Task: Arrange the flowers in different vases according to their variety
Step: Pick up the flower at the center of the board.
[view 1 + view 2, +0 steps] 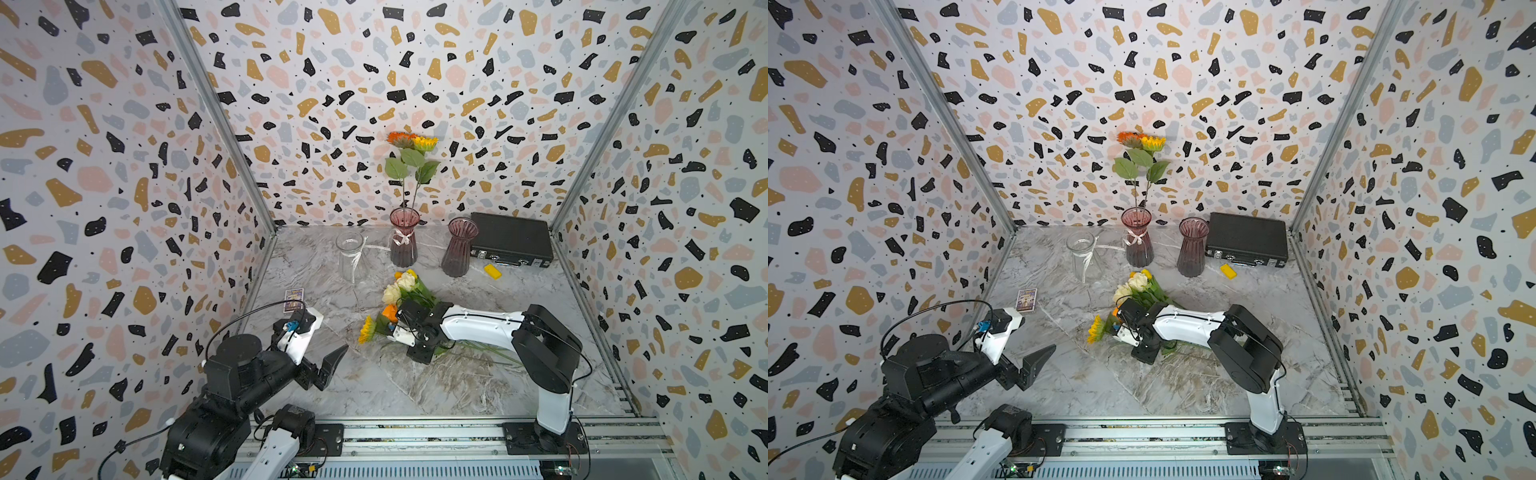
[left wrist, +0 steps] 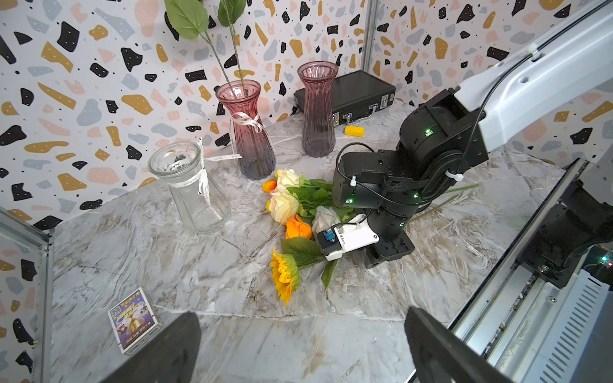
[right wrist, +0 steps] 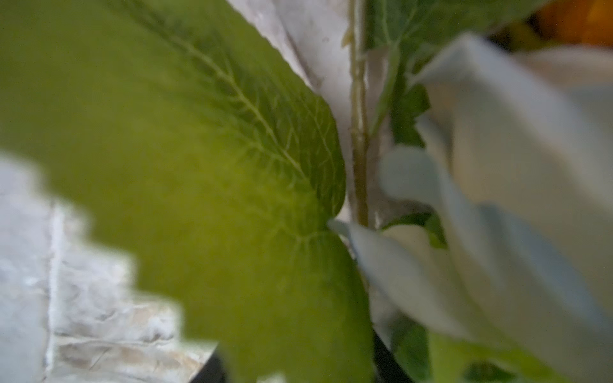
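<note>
The right claw (image 2: pixel 381 257) is down in the pile (image 1: pixel 405 297) of loose flowers lying mid-tabletop (image 1: pixel 374 386), in front of the three vases. Its jaws are part open and buried under foliage, so I cannot tell whether they have anything. The wrist view is no help: a big leaf (image 3: pixel 199 165) and a white rose (image 3: pixel 497 165) fill it, with one thin stem (image 3: pixel 360 149) between them.

That is the main risk. With the stems crossed and packed together, a close here could catch two stems of different kinds. It could also catch only a leaf, which would likely slip free on the lift. The sunflower (image 2: pixel 285 275) lies at the pile's near edge, close against the roses (image 2: pixel 285 202), so lifting one bloom may drag its neighbours along.

Two sunflowers (image 1: pixel 413 141) stand in the bow vase (image 1: pixel 403 243). The clear vase (image 1: pixel 351 257) and the plain vase (image 1: pixel 457 249) are empty. All three are tall, waisted and near one another, so a long stem swung in at a slant could tip one. A wrong pick would also leave a mixed vase.

The left claw (image 2: pixel 300 315) hovers wide open and empty, well apart from the pile and too far off to steady a vase
</note>
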